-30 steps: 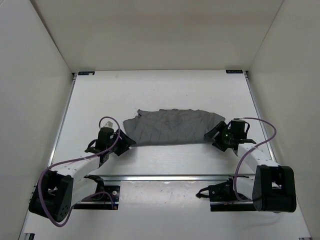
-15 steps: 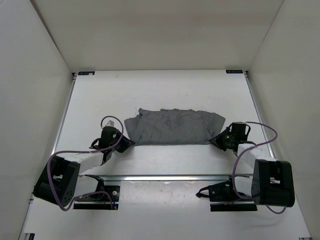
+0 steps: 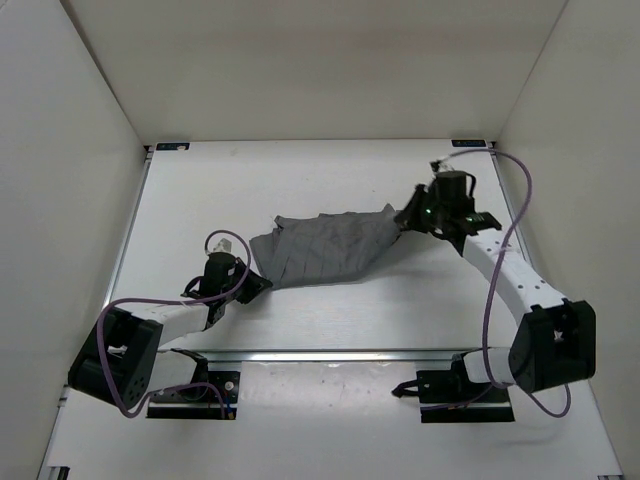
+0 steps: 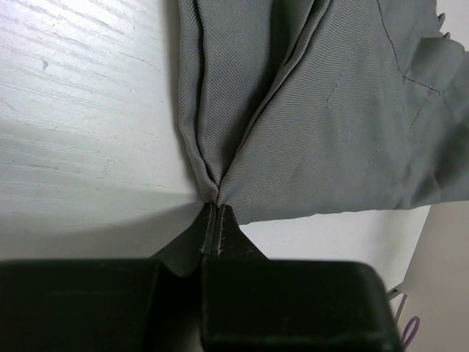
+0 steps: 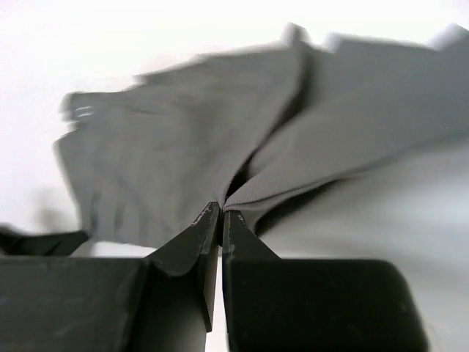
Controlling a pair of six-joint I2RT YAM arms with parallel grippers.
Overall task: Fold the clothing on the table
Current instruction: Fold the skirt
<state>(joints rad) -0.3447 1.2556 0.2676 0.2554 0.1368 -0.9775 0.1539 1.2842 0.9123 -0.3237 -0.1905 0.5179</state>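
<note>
the dark grey skirt (image 3: 325, 250) lies around the middle of the top view, stretched on a slant from lower left to upper right. its left part spreads flat on the white table (image 3: 300, 180), long pleat lines running across it. its right part narrows to a drawn-out point. the cloth looks soft and matte, with a fine weave in the wrist views.

the left gripper (image 3: 262, 285), low and left of centre, is closed tight on the skirt's near left corner. in the left wrist view the fingertips are pressed together with the fabric bunching into folds right at them, down at table level. the right gripper (image 3: 405, 218), in the upper right part of the frame, is clamped on the skirt's right corner. its wrist view is blurred, but the cloth fans away from the pinched tips, and that end seems raised off the surface.

a thin metal rail (image 3: 125, 250) runs along the table's left edge. plain pale walls (image 3: 320, 70) close in the far side and both flanks. purple cables (image 3: 505, 200) loop along both arms.
</note>
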